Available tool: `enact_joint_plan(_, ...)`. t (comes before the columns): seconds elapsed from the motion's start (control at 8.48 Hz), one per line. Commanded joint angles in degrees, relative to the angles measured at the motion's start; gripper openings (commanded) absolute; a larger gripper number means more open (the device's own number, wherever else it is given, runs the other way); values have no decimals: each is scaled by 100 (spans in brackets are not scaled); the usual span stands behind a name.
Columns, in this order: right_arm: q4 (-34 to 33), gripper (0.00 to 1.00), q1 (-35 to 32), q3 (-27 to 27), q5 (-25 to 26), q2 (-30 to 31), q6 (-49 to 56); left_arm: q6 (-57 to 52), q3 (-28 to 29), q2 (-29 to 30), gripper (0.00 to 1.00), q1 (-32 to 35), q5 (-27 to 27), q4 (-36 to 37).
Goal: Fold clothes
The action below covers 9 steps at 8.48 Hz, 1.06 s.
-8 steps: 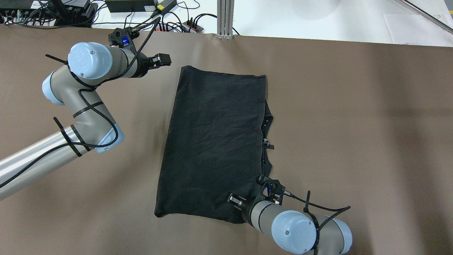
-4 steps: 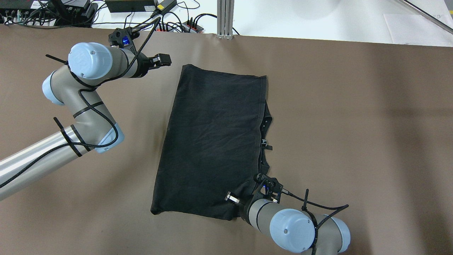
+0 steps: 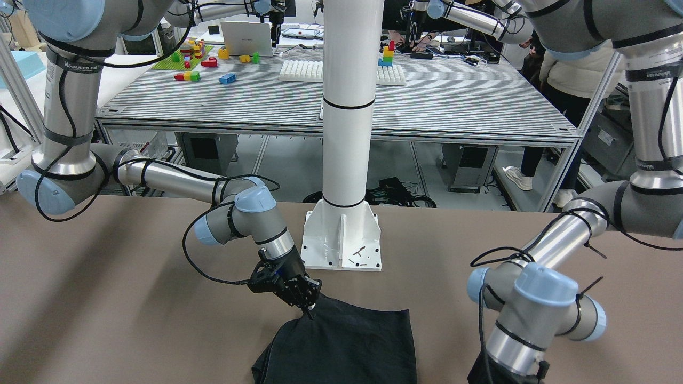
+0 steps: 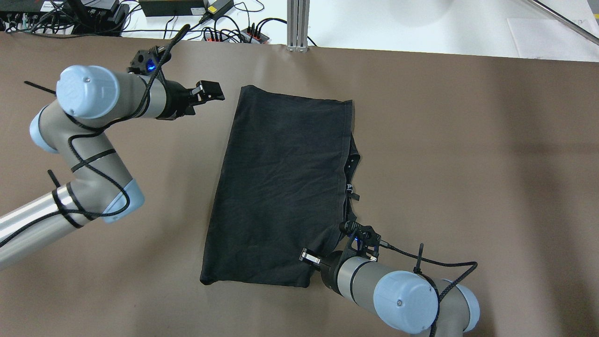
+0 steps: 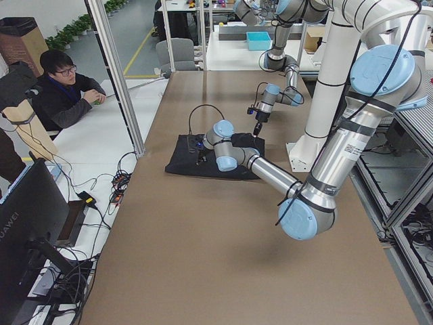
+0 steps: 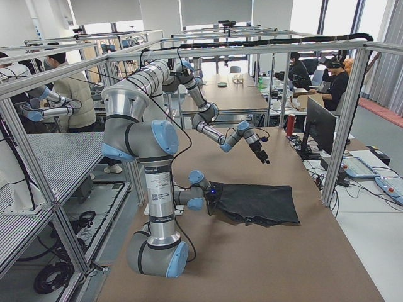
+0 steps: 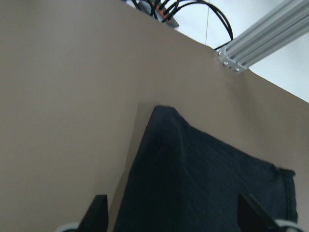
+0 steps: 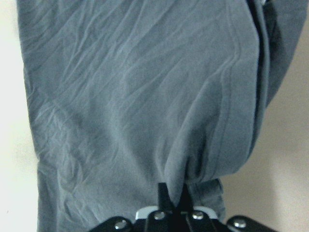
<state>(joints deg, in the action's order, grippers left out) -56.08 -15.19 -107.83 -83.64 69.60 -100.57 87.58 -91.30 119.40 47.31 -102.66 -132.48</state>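
In the front-facing view, the right gripper (image 3: 309, 309) has its fingers closed on a pinch of the black cloth (image 3: 347, 346). The cloth spreads away beyond the fingertips over the brown table covering (image 3: 106, 298). The left arm's fingers fall below the frame. Printed bands on the arms' upper links are too small to read.

In the overhead view, the right gripper (image 4: 306, 257) grips the cloth's (image 4: 281, 187) edge nearest the robot, with the fabric stretching out ahead of its fingers. The left gripper (image 4: 211, 91) hangs just beside the far corner, apart from it. A small label (image 4: 351, 188) shows at the cloth's layered side, where a lower layer peeks out, but it is unreadable.

From the left end, the cloth (image 5: 203, 162) lies flat on the table. A monitor (image 5: 20, 230) reads "HUAWEI".

From the right end, the cloth (image 6: 258, 204) rests by the near arm's wrist.

At the left wrist, the fingers (image 7: 96, 215) stand wide apart and empty. The cloth's (image 7: 203, 183) corner lies ahead, between them.

At the right wrist, the fingers (image 8: 163, 195) are narrow, clamping a raised fold of the cloth (image 8: 135, 96).

The cloth looks already doubled lengthwise. The step in hand seems to be securing two corners for the next fold. That likely calls for the left fingers to move back to the near left corner, descend and close on it.
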Motion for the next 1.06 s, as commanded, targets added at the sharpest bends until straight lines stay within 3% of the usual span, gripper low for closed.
enact_joint_plan(0.0, -8, 0, -2, -361, -29, 133, 108, 967, -1937, -1756, 95, -834, 298, -452)
enact_joint_plan(0.12, -8, 0, 7, -379, -21, 133, 108, 1233, -2266, -2232, 95, -1203, 535, -855)
enact_joint_plan(0.24, -8, 0, -1, -388, -21, 141, 108, 1496, -2295, -2507, 95, -1746, 1068, -1407)
enact_joint_plan(0.35, -8, 0, 7, -371, -21, 133, 108, 1560, -2295, -2544, 95, -2352, 1847, -1456)
enact_joint_plan(0.59, -17, 0, 51, -344, 23, 124, 108, 1560, -2226, -2553, 95, -3539, 3281, -1021)
enact_joint_plan(0.71, -17, 0, 51, -353, 32, 115, 108, 1587, -2242, -2501, 95, -3823, 3566, -530)
enact_joint_plan(0.94, -17, 0, 95, -344, 58, 124, 108, 1919, -1981, -2545, 95, -4281, 4014, -516)
